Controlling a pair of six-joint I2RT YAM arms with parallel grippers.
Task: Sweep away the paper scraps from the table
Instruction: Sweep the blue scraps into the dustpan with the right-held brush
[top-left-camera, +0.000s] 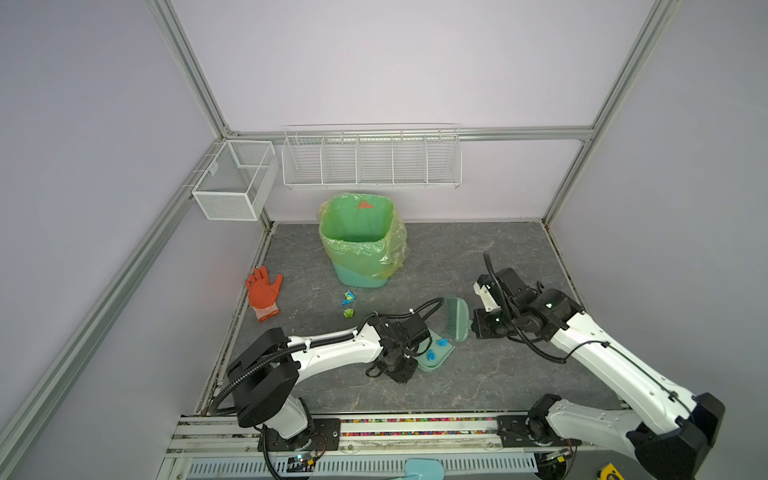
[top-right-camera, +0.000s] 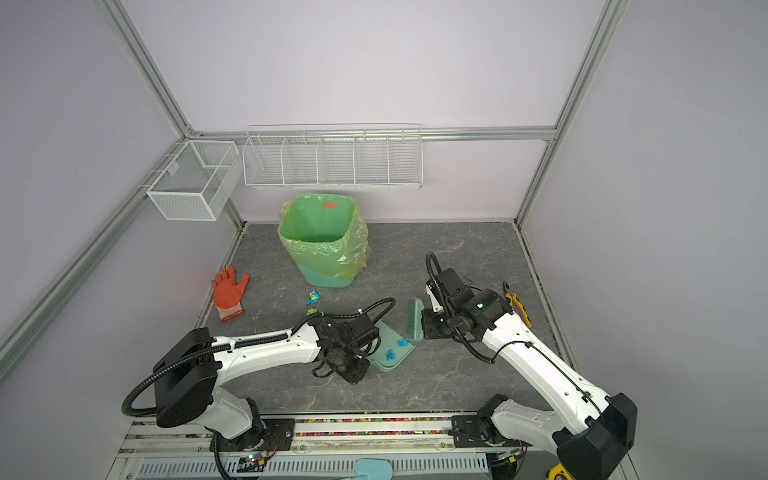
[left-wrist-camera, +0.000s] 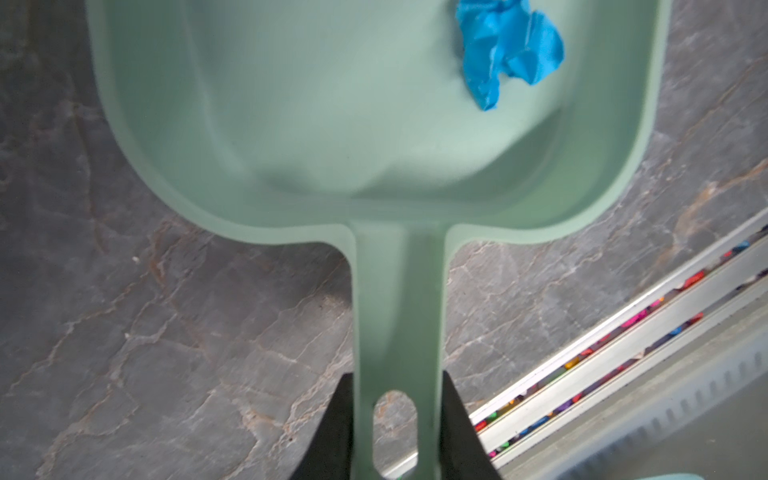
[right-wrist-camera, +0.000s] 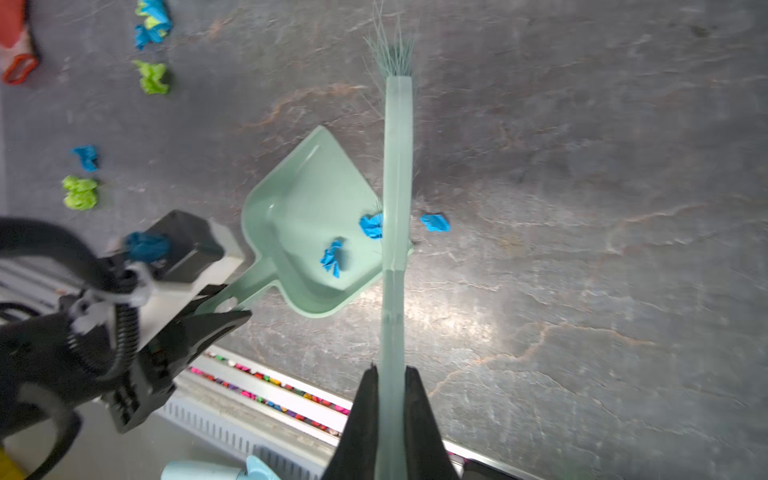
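My left gripper (left-wrist-camera: 397, 374) is shut on the handle of a mint-green dustpan (top-left-camera: 437, 364) that rests on the table (top-left-camera: 478, 374). Two blue paper scraps (top-left-camera: 441, 342) (right-wrist-camera: 332, 257) lie inside the pan. My right gripper (right-wrist-camera: 392, 368) is shut on the handle of a mint-green brush (right-wrist-camera: 397, 166), whose head stands at the pan's open edge. Beside the brush, one blue scrap (right-wrist-camera: 435, 222) lies on the table outside the pan. Further left, in front of the bin, lie a blue-green wad (top-left-camera: 349, 296) and a lime-green wad (top-left-camera: 348, 313).
A bin with a green liner (top-left-camera: 361, 241) stands at the back middle. An orange-red glove (top-left-camera: 262, 293) lies by the left rail. Yellow-handled pliers (top-right-camera: 517, 305) lie behind the right arm. Wire baskets (top-left-camera: 372, 160) hang on the back wall.
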